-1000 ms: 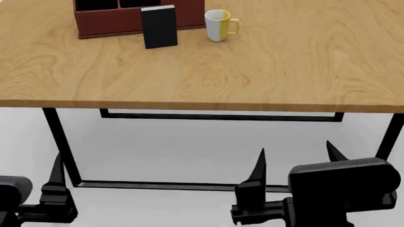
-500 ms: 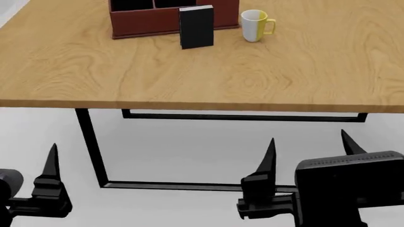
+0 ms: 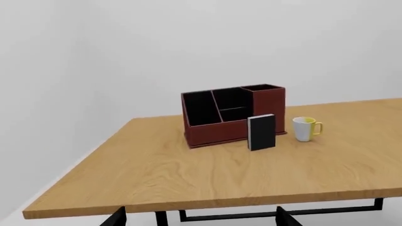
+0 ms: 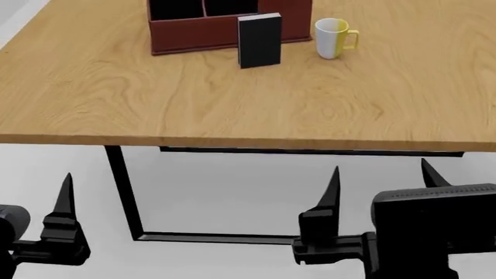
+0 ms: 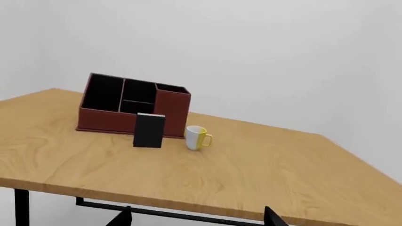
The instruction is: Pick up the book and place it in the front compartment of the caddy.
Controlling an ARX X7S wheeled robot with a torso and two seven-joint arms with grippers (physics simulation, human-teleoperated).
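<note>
Head view shows us the black book standing upright just in front of the caddy front wall, while both our grippers, left and right, hang wide open and empty below the table, so a careless reach may topple it.

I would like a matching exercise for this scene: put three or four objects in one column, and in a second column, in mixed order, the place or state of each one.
Column 1
1. small black hardcover book
2. reddish-brown leather-look caddy
3. white-and-yellow mug
4. right gripper

Column 2
A. stands on the wooden table to the right of the book, handle pointing right
B. below the near table edge, fingers apart, holding nothing
C. stands upright just in front of the caddy's front wall
D. farthest back on the table, its black compartments open on top

Pairs: 1-C, 2-D, 3-A, 4-B
</note>
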